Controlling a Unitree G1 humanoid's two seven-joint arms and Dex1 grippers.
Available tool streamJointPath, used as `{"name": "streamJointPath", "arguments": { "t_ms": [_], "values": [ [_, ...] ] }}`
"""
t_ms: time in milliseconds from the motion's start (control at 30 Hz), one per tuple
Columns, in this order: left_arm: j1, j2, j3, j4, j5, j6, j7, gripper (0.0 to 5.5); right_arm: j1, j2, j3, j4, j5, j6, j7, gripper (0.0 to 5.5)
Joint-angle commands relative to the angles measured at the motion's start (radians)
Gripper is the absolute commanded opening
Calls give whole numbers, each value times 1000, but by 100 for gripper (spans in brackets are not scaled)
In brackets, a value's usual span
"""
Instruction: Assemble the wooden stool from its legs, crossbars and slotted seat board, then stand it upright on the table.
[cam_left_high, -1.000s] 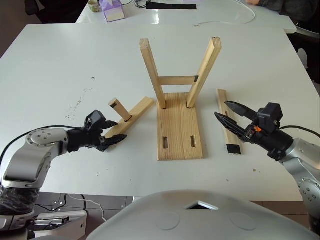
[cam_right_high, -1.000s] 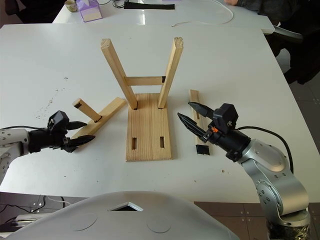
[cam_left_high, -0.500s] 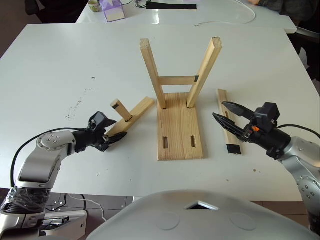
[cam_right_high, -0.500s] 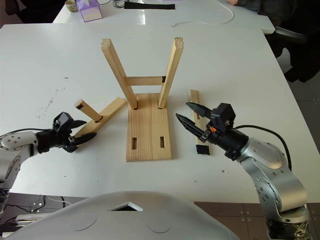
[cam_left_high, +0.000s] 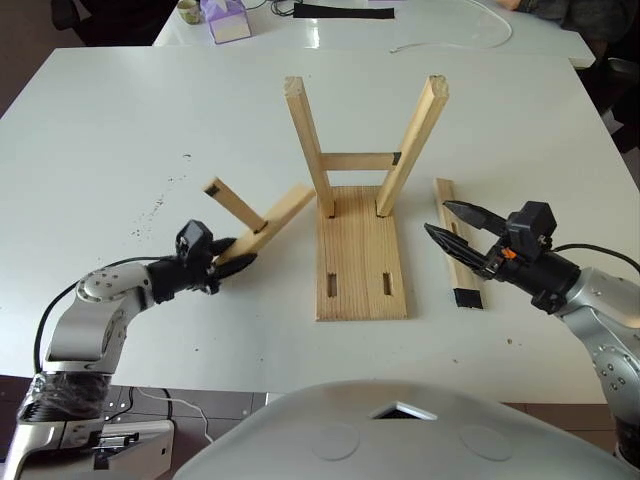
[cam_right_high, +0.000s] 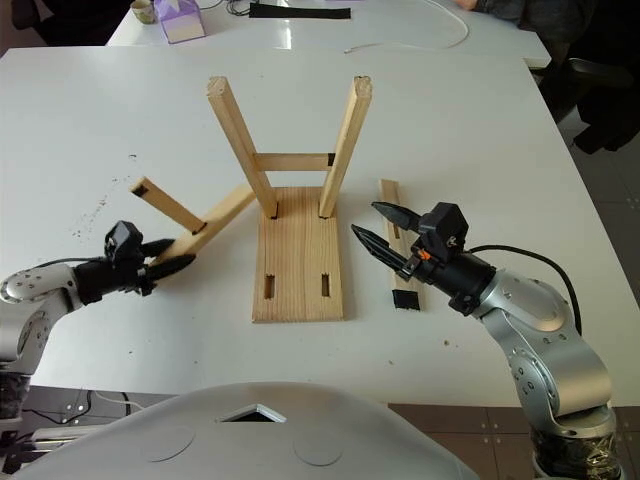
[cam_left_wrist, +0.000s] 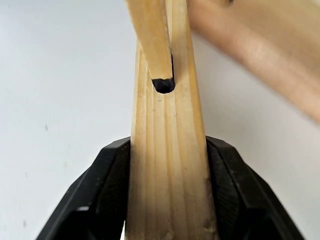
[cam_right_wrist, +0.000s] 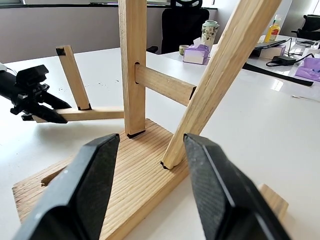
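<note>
**Stool half built: one leg pair seated, the other in pieces**

Low at the left of the frame, the left gripper (cam_left_high: 222, 268) pinches the near end of the held leg (cam_left_high: 270, 222), its fingers pressed against both sides of the wood. That leg slants up and right toward the middle of the frame. A short crossbar (cam_left_high: 232, 203) is plugged into its socket, with the other end free. Low at the right, the right gripper (cam_left_high: 437, 217) hangs with its fingers spread wide and nothing between them. It is well above the second leg (cam_left_high: 443, 192), which lies flat on the table (cam_left_high: 120, 120) just beside the board's right edge.

In the middle, the seat board (cam_left_high: 360, 255) lies flat, and its two near slots (cam_left_high: 331, 285) are empty. At its far end, the upright legs (cam_left_high: 308, 150) stand in their slots, splayed outward and tied by the upper crossbar (cam_left_high: 355, 160).

I judge the job roughly half done. What remains:
- fit the second leg onto the free crossbar end
- seat that pair in the empty slots
- turn the stool onto its feet
</note>
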Motion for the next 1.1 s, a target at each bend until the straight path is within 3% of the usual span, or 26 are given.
{"name": "streamJointPath", "arguments": {
  "t_ms": [33, 267, 367, 500, 600, 733, 1100],
  "values": [
    [-147, -46, 170, -64, -257, 94, 33, 206, -42, -19, -19, 22, 23, 1, 23, 237],
    [-292, -55, 302, -41, -348, 88, 134, 206, -172, -28, -130, 21, 258, 65, 14, 237],
    [-327, -69, 315, -160, -447, 122, 165, 206, -260, -38, -150, 13, 385, 107, -21, 256],
    [-380, -101, 209, -441, -688, 197, 211, 206, -375, -77, -172, 17, 628, 164, -45, 310],
    [-379, -116, 123, -516, -720, 211, 204, 206, -487, -120, -152, 63, 727, 217, -94, 358],
    [-384, -119, 43, -493, -669, 205, 167, 206, -593, -186, -159, 107, 885, 271, -75, 358],
    [-403, -132, -53, -529, -636, 198, 121, 206, -738, -210, -56, 163, 878, 326, 38, 358]
  ]
}}
